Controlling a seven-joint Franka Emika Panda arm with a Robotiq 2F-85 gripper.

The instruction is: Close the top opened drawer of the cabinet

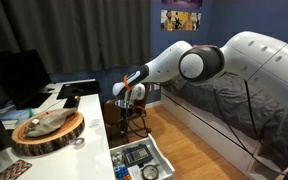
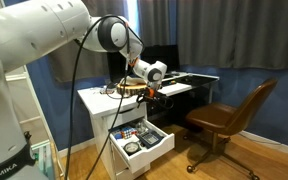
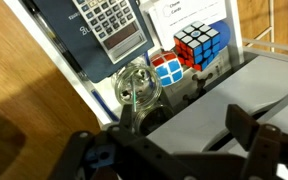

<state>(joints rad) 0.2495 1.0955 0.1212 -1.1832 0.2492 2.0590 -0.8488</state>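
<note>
The white cabinet (image 2: 97, 108) stands at the end of a white desk; it also shows in an exterior view (image 1: 89, 150). Its top opened drawer (image 2: 131, 131) is pulled out, with multicoloured clutter inside, and shows in an exterior view (image 1: 136, 157) too. In the wrist view I look down into a drawer (image 3: 239, 60) holding a calculator (image 3: 112, 25), a Rubik's cube (image 3: 201, 45) and a glass jar (image 3: 136, 85). My gripper (image 3: 184, 135) is open and empty, and hangs above the drawers in both exterior views (image 1: 128, 97) (image 2: 152, 95).
The lower drawers are closed. A round wooden tray (image 1: 46, 130) and a monitor (image 1: 19, 75) are on the desk. A brown office chair (image 2: 229, 115) stands on the wood floor. A dark bed (image 1: 219, 110) is beside the cabinet.
</note>
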